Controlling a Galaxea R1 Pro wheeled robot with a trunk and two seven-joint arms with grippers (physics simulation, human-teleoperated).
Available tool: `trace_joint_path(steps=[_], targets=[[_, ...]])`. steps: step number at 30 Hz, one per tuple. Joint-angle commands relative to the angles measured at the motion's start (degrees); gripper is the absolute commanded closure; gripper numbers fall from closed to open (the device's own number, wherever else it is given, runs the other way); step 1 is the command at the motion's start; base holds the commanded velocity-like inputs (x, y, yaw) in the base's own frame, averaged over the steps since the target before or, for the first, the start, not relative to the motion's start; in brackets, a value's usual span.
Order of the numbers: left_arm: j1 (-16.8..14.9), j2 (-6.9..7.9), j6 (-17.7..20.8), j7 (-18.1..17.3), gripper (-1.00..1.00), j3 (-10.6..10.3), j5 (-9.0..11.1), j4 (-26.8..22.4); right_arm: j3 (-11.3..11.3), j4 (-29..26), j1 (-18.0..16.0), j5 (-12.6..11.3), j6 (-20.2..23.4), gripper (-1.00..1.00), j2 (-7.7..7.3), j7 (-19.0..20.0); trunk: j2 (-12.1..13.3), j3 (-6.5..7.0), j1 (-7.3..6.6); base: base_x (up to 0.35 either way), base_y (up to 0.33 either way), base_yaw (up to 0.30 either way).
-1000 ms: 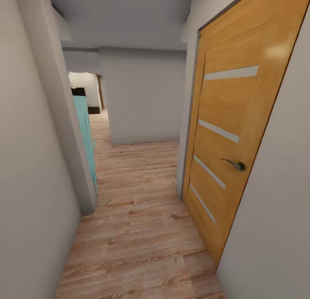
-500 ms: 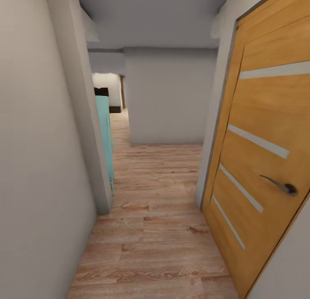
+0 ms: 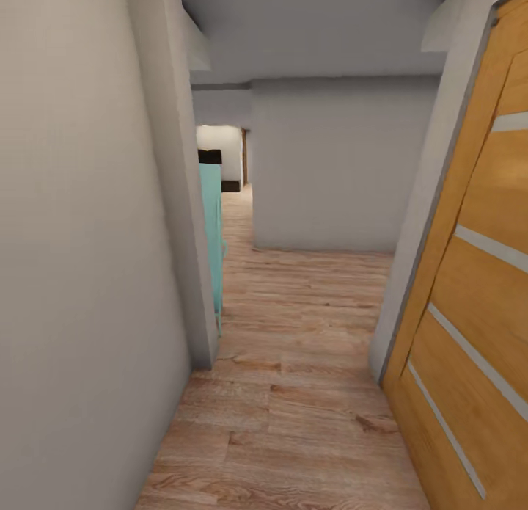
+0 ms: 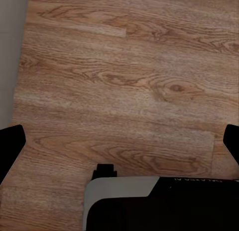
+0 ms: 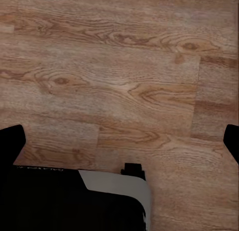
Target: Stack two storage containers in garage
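A pale grey wall [image 3: 81, 260] runs along the left of a narrow corridor, a turquoise panel [image 3: 213, 231] behind its corner. Wood plank floor [image 3: 293, 392] leads ahead to a grey wall [image 3: 330, 165]. A wood-panelled door [image 3: 477, 312] stands at right. The left pincer [image 4: 119, 141] and the right pincer [image 5: 119, 141] hang spread wide and empty above the planks.

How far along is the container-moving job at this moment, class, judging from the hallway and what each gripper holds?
Nothing looks done: no orange-red container appears. In hand is only travel: the head view looks down a corridor with light wood plank flooring, a wood-panelled door with pale stripes on the right and a turquoise panel past the left wall corner. The left gripper and right gripper are open above bare planks. Fetching, carrying and stacking both containers remain.
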Motion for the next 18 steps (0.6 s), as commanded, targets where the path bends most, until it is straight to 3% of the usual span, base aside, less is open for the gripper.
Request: trace_joint_path(steps=[1, 5, 9, 12, 14, 18], targets=[[-0.11, 0.11, -0.61, -0.26, -1.0, 0.1, 0.28, 0.36, 0.45, 0.26, -0.08, -0.5, -1.03, -1.0, -0.01, 0.18, -0.07, -0.05, 0.06, 0.31, 0.0, 0.298], [0.13, 0.45, -5.71, -0.3, -1.0, 0.11, 0.03, 0.72, 0.23, 0.29, -0.08, -0.8, -3.0, -1.0, -0.06, -2.09, -0.07, -0.05, 0.06, 0.294, 0.0, 0.299], [1.03, 0.1, -7.87, -0.9, -1.0, 0.04, -0.21, 0.79, 0.05, 0.23, -0.08, -0.87, -3.31, -1.0, -0.09, -5.93, -0.07, -0.05, 0.06, 0.309, 0.0, 0.299], [1.42, -0.14, -8.55, -3.96, -1.0, -0.04, -0.34, 0.81, 0.0, 0.18, -0.08, -0.89, -3.54, -1.0, -0.03, -8.36, -0.07, -0.05, 0.06, 0.321, 0.0, 0.299], [1.57, 0.13, -8.91, -7.88, -1.0, -0.09, -0.49, 0.8, -0.01, 0.11, -0.08, -0.9, -3.63, -1.0, -0.02, -9.49, -0.07, -0.05, 0.06, 0.324, 0.0, 0.299], [1.63, 0.26, -9.03, -8.52, -1.0, -0.11, -0.54, 0.76, -0.07, -0.05, -0.08, -0.92, -3.69, -1.0, -0.01, -9.89, -0.07, -0.05, 0.06, 0.326, 0.0, 0.299]])
